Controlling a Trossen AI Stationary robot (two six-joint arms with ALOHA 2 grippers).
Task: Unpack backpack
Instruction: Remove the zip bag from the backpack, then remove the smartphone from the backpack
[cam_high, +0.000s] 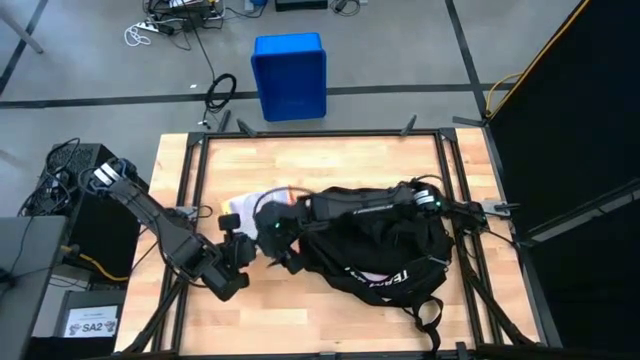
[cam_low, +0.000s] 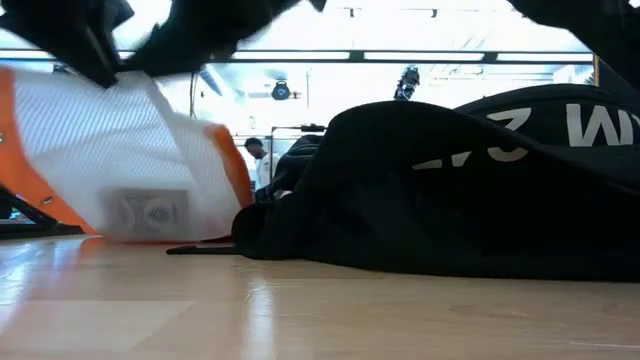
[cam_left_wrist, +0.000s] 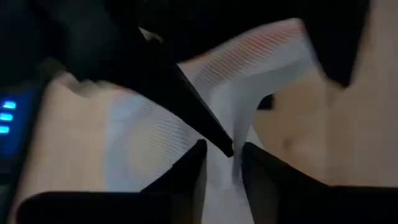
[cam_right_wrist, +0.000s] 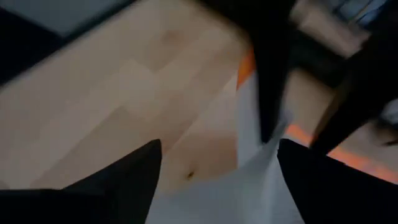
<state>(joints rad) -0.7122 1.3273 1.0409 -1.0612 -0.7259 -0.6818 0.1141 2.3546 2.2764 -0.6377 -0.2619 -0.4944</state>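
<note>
Wrist views motion-blurred, dim; low view backlit, ceiling glare.

The big black backpack blocks the table's right half; behind it, bare wood leaves room to pass.

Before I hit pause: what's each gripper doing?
Left gripper: fingers slightly apart around the white mesh bag.
Right gripper: open, over the same bag, holding nothing.

It is a robot lab or workshop: a framed wooden worktop in the centre, grey concrete floor, loose cables at upper left, a blue crate above.
</note>
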